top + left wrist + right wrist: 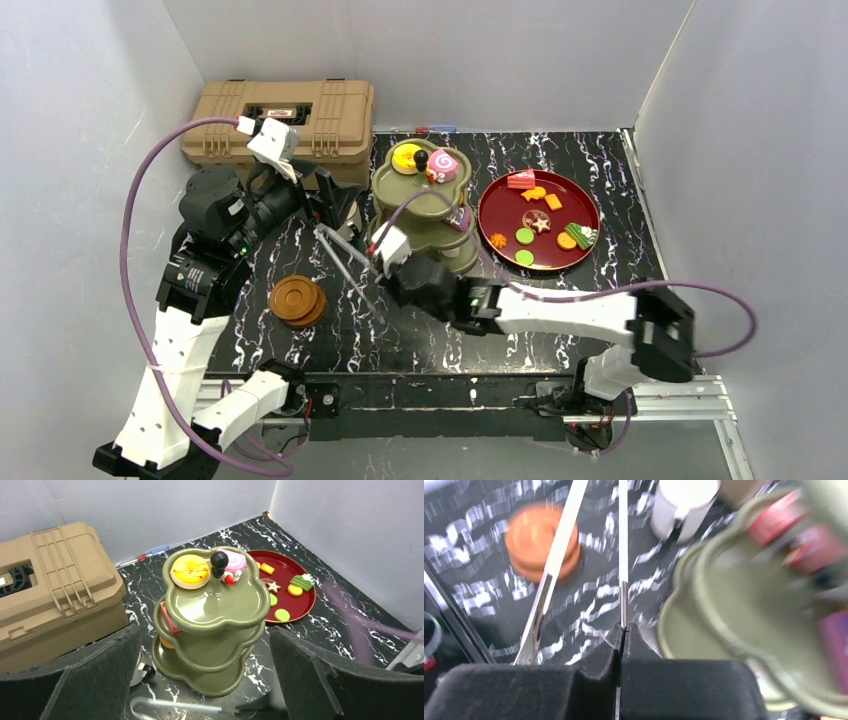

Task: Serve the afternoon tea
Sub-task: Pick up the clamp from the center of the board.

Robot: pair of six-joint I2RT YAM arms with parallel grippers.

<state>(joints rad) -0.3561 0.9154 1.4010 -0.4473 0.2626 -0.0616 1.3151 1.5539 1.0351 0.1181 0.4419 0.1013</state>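
Currently the serving is partly done. The stand [220, 600], in the middle of the worktop [440, 330], carries a doughnut [190, 571] and a pink roll [235, 560] on its top tier, with a red piece on the tier below. Most pastries [524, 236] lie on the red plate [500, 215] to its right. The saucers [297, 300] sit stacked and bare, well apart from the mug [681, 502].

The right end effector [623, 630] is pinched onto one blade of the tongs [555, 565], which hold nothing. The left end effector [204, 640] hangs wide and empty before the stand.

Motion blur smears the right wrist view. The lower tiers are largely hidden, and no second cup can be made out.
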